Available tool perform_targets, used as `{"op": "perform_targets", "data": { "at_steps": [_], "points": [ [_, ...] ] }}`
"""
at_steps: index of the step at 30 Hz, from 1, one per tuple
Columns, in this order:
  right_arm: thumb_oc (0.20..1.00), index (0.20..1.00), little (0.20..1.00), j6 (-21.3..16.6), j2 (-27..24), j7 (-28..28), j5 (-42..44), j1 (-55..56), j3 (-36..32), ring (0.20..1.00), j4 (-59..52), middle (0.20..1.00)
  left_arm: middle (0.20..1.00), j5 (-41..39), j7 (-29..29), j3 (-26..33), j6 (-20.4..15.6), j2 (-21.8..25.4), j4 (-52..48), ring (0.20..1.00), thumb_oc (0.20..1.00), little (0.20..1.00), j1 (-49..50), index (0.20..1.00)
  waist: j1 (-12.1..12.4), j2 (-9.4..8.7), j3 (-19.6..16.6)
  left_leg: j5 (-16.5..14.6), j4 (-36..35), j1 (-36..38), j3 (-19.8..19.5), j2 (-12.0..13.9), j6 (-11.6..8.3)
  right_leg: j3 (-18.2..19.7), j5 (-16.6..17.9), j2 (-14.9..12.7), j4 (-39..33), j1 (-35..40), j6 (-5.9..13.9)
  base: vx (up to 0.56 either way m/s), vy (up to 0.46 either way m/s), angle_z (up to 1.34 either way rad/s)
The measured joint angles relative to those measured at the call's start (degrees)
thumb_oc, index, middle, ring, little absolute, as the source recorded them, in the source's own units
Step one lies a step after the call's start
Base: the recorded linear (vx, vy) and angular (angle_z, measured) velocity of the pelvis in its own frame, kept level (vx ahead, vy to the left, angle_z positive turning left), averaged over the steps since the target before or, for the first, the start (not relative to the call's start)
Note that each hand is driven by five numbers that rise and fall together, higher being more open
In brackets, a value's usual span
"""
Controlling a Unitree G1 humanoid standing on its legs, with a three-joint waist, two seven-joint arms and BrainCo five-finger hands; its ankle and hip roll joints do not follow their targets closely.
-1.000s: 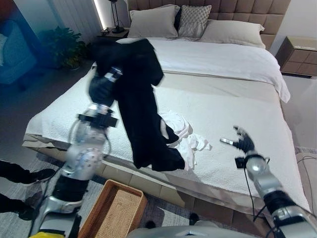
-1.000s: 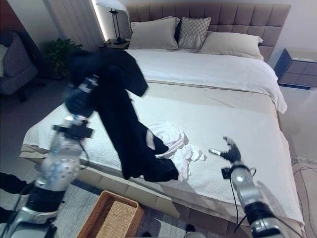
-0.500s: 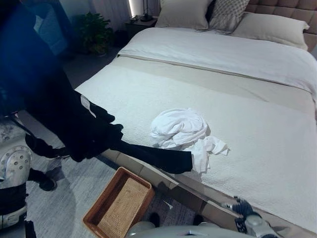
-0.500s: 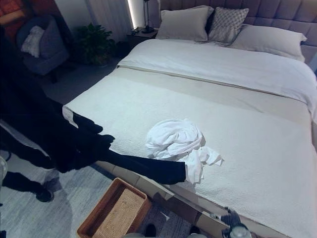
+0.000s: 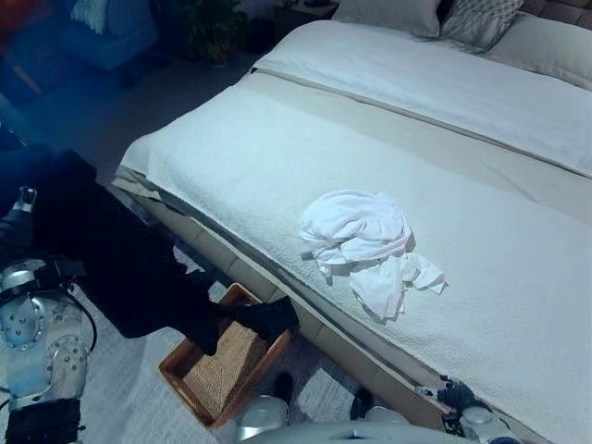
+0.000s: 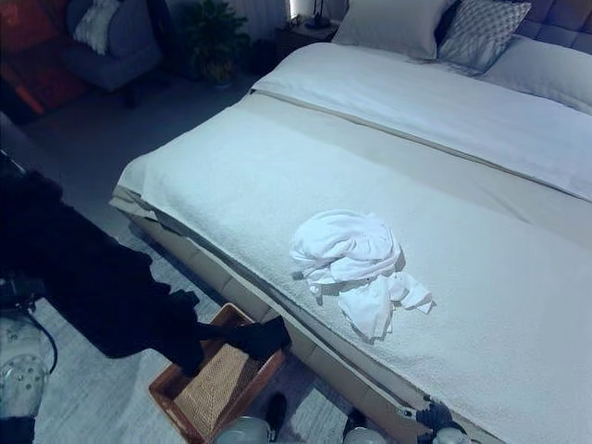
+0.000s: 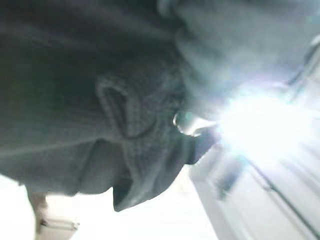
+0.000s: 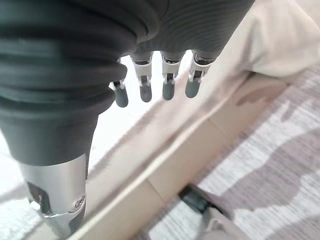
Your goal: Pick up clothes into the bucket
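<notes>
Black garment point(image 5: 120, 268) hangs from left hand at 9 o'clock, hand buried in cloth, fingers cannot tell; garment's lower end drapes into brown woven rectangular basket point(image 5: 190, 387) on floor beside bed point(image 5: 277, 148). Crumpled white clothing point(image 5: 365, 240) on bed at centre. Right hand point(image 8: 165, 75) at 5 o'clock by bed edge, fingers point(image 8: 168, 89) straight, apart, holding nothing.

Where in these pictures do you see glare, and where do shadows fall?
Left wrist view: white glare flares beside the dark crumpled cloth garment. Right wrist view: grey shadows cross the pale striped rug beyond the right robot hand. Left eye view: white quilted bed lit, floor beside it dim.
</notes>
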Motion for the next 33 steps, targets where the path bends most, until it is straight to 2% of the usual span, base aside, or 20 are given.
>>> {"op": "perform_targets", "data": {
  "at_steps": [3, 8, 13, 18, 21, 27, 31, 33],
  "points": [
    [1.000, 1.000, 1.000, -0.1, 0.0, -0.1, 0.0, -0.3, -0.2, 1.000, -1.5, 1.000, 0.200, 0.5, -0.4, 0.1, 0.3, -1.0, 1.6, 0.200, 0.200, 0.200, 1.7, 0.200, 1.3, -0.11, 0.2, 0.0, 0.1, -0.1, -0.1, -0.3, 0.03, -0.1, -1.3, -0.6, 1.7, -0.8, 0.27, 0.00, 0.007, 0.02],
    [1.000, 1.000, 1.000, -0.1, 0.2, -0.3, 0.0, -0.8, -0.2, 1.000, -1.6, 1.000, 0.200, 0.5, -0.8, 0.5, 0.4, -2.1, 2.3, 0.200, 0.200, 0.200, 2.4, 0.200, 2.0, -0.05, 0.9, 0.0, 0.6, -0.9, -0.7, -0.4, 0.04, -0.8, -1.8, -0.8, 2.4, -1.4, 0.18, 0.00, 0.011, 0.07],
    [1.000, 1.000, 1.000, -0.1, 0.2, -0.6, -0.1, -1.1, -0.2, 1.000, -1.6, 1.000, 0.200, 2.0, 1.2, 5.4, 0.1, -2.4, 2.5, 0.200, 0.200, 0.200, 2.3, 0.200, 2.7, 0.08, 1.1, 0.0, 0.7, -1.0, -0.8, -0.4, 0.04, -0.8, -2.1, -0.7, 2.4, -1.4, 0.23, 0.00, 0.000, 0.00],
    [1.000, 1.000, 1.000, -0.2, 0.2, -0.8, -0.5, -1.0, -0.2, 1.000, -1.2, 1.000, 0.200, 5.0, 5.0, 12.3, -1.2, 1.6, 3.0, 0.200, 0.200, 0.200, 2.2, 0.200, 2.7, 0.31, 1.2, 0.0, 0.7, -0.9, -0.8, -0.4, 0.03, -0.8, -2.2, -0.7, 2.5, -1.3, 0.28, 0.00, 0.000, 0.00],
    [1.000, 1.000, 1.000, -0.2, 0.2, -0.8, -0.5, -1.0, -0.2, 1.000, -1.2, 1.000, 0.200, 5.0, 5.2, 13.3, -2.5, 2.6, 3.0, 0.200, 0.200, 0.200, 2.2, 0.200, 2.7, 0.55, 1.2, 0.0, 0.7, -0.9, -0.8, -0.4, 0.02, -0.8, -2.2, -0.8, 2.7, -1.3, 0.27, 0.00, 0.000, 0.00],
    [1.000, 1.000, 1.000, -0.2, 0.2, -0.9, -0.5, -1.0, -0.2, 1.000, -1.3, 1.000, 0.200, 4.9, 3.5, 10.9, -2.4, 2.1, 4.7, 0.200, 0.200, 0.200, 2.5, 0.200, 2.6, 0.66, 1.2, 0.0, 0.8, -0.9, -0.8, -0.5, -0.01, -0.8, -2.7, -1.1, 4.4, -2.0, 0.13, 0.00, 0.000, 0.00],
    [1.000, 1.000, 1.000, -0.2, -0.1, -0.9, -0.5, -1.0, -0.2, 1.000, -1.6, 1.000, 0.200, 5.0, 0.9, 5.8, -0.8, -0.4, 6.1, 0.200, 0.200, 0.200, 3.5, 0.200, 2.4, 0.94, 1.2, 0.0, 0.9, -1.2, -0.8, -0.7, -0.01, -0.7, -3.5, -1.7, 6.1, -3.2, 0.00, -0.02, 0.006, 0.00],
    [1.000, 1.000, 1.000, -0.2, -0.2, -0.9, -0.5, -1.1, -0.2, 1.000, -2.1, 1.000, 0.200, 5.0, -0.9, 3.1, 1.5, -1.0, 7.6, 0.200, 0.200, 0.200, 4.7, 0.200, 2.1, 0.79, 1.2, 0.0, 1.2, -1.9, -0.8, -0.7, 0.00, -0.6, -3.6, -1.7, 6.9, -4.2, -0.10, 0.00, 0.000, 0.00]
  ]
}}
